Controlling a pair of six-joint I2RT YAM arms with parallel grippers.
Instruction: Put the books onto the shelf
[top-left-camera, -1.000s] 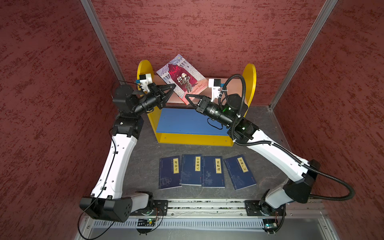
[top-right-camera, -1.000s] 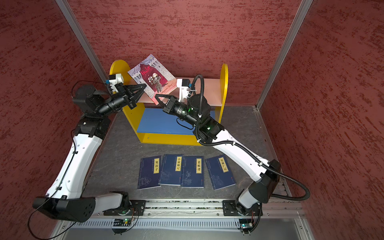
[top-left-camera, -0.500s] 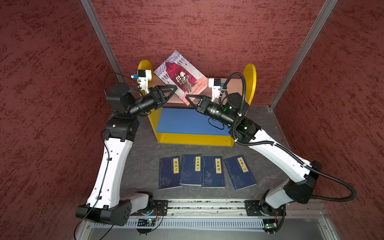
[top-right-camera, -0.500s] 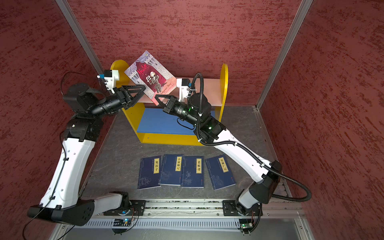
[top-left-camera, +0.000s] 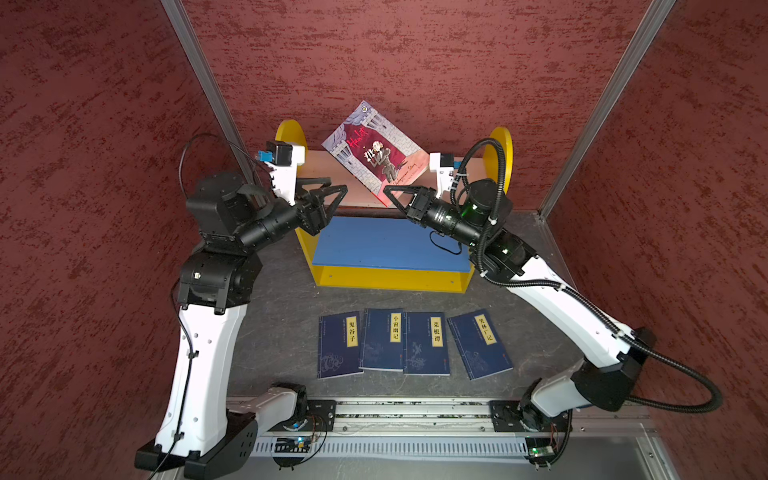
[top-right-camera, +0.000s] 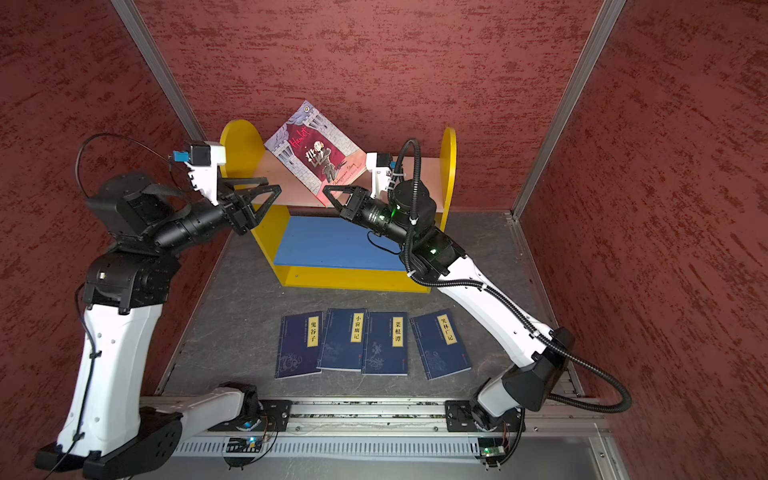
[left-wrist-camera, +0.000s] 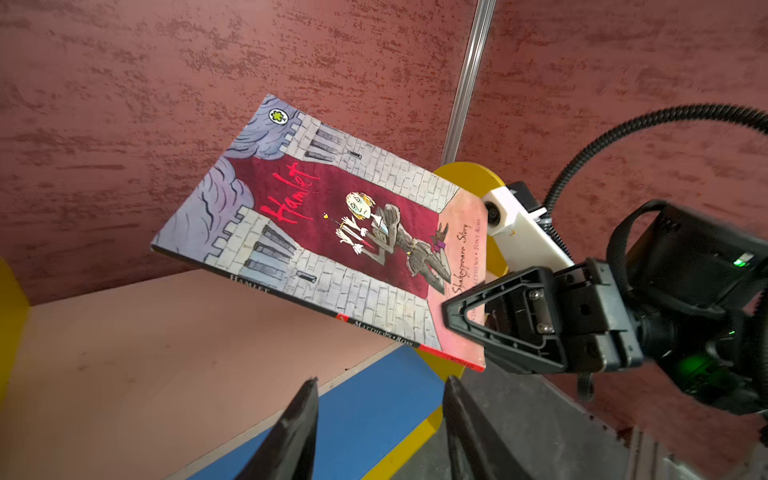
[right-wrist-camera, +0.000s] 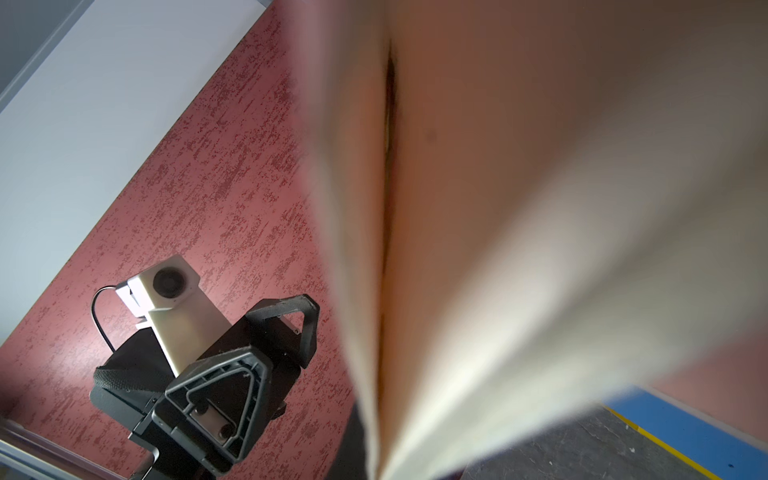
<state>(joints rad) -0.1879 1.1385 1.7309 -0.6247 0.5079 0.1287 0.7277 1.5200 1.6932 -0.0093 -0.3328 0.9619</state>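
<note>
- R gripper (top-left-camera: 387, 190) (top-right-camera: 327, 190) (left-wrist-camera: 451, 309): jaws clamped tight on the bottom corner of the Hamlet book (top-left-camera: 376, 151) (top-right-camera: 318, 147) (left-wrist-camera: 332, 224), by the spine end.
- Hamlet book: cover faces up and toward the cam, tilted. In both top views its long axis runs from approx 5 o'clock (gripped corner) to 11 o'clock (free top corner).
- Book sits over the pink upper board (top-left-camera: 318, 166) (left-wrist-camera: 166, 340) of the shelf (top-left-camera: 390, 283) (top-right-camera: 353, 279), gripped corner out past the board's front edge. Looks raised off the board; contact can't be told.
- R wrist view: mostly blurred page edges of the book (right-wrist-camera: 498, 208), close to the lens.
- L gripper (top-left-camera: 337, 185) (top-right-camera: 272, 185) (left-wrist-camera: 379, 390): jaws partway open, nothing between them. At approx 8 o'clock of the book, near but apart from it, over the L end of the upper board.
- Blue lower board (top-left-camera: 386, 245) (top-right-camera: 332, 245) has no book on it.
- Four navy books (top-left-camera: 338, 345) (top-left-camera: 383, 338) (top-left-camera: 427, 343) (top-left-camera: 480, 343) lie flat in a row on the grey mat (top-left-camera: 282, 324), at 6 o'clock of the shelf, yellow labels up. L three touch or overlap at the edges; the R-most sits slightly apart, skewed.
</note>
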